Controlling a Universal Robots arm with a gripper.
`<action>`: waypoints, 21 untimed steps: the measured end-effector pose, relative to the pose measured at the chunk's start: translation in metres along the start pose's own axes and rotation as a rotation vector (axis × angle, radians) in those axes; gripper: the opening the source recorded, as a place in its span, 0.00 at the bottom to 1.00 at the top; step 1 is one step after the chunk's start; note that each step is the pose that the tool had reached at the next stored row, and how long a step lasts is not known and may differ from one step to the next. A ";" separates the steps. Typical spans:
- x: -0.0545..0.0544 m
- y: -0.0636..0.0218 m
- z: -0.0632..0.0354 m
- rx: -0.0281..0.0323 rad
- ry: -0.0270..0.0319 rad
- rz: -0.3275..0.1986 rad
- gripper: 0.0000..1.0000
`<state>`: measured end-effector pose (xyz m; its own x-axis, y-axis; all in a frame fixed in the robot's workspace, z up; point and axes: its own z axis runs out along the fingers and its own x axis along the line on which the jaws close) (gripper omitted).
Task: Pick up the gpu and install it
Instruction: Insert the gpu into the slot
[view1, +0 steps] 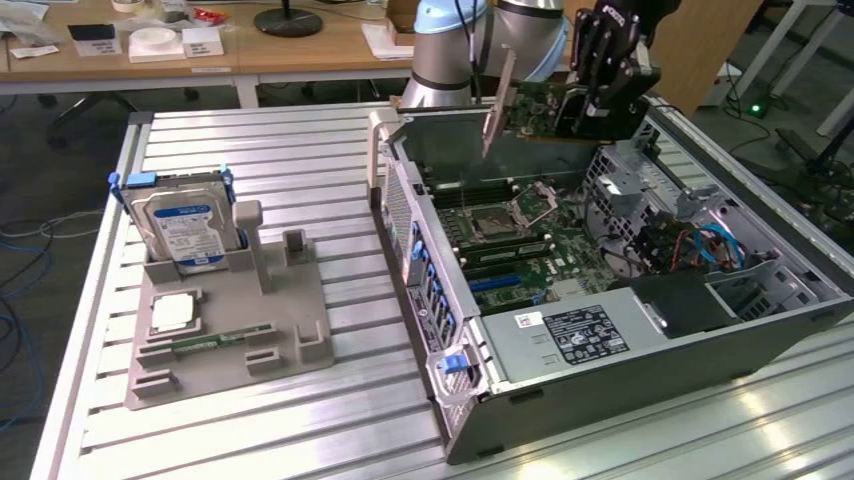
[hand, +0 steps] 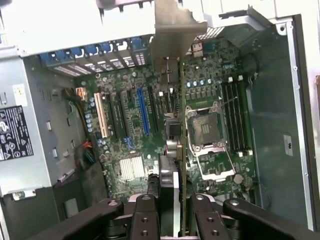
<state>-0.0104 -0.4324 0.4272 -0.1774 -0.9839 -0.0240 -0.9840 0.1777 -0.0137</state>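
Gripper (view1: 591, 112) (hand: 175, 202) partly closed, jaws clamped on the gpu (view1: 534, 110) (hand: 183, 125). The gpu, a thin green card with a metal bracket, hangs upright above the open computer case (view1: 801, 322), at 12 o'clock from the CPU socket (view1: 497, 215) in the exterior view.
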 end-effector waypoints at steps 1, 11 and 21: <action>0.000 0.0000 0.0007 -0.0002 -0.0003 -0.016 0.28; 0.000 0.0001 0.0144 -0.0008 -0.0006 -0.043 0.28; 0.001 0.0004 0.0317 -0.0040 -0.0014 -0.128 0.28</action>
<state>-0.0104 -0.4322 0.3955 -0.0503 -0.9985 -0.0237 -0.9986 0.0506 -0.0127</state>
